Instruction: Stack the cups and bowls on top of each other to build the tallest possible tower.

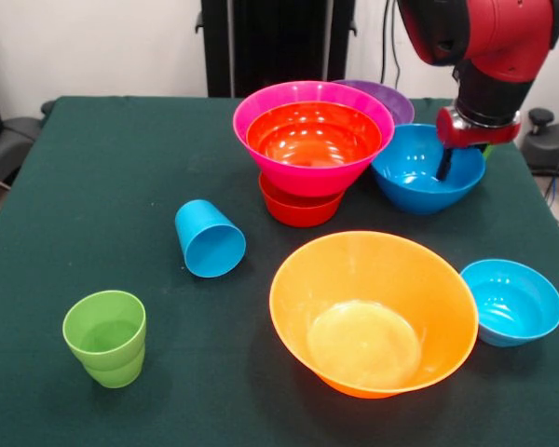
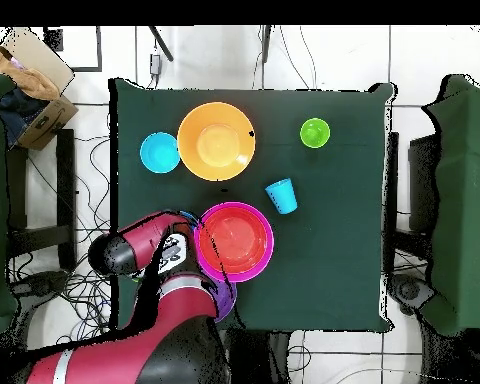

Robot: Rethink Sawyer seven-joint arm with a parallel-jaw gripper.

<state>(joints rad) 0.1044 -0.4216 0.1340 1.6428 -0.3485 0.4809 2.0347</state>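
Dark green table (image 1: 93, 177), bowls (image 1: 374, 312), blue cup (image 1: 210, 239) on side, green cups (image 1: 105, 337)

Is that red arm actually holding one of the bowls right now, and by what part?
It cannot be told. The gripper reaches down into the blue bowl near its rim, but no grip shows, and the bowl sits on the table.

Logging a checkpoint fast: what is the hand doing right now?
The hand is down inside the blue bowl; open or closed cannot be told.

No legible text, labels or numbers anywhere, seemingly.
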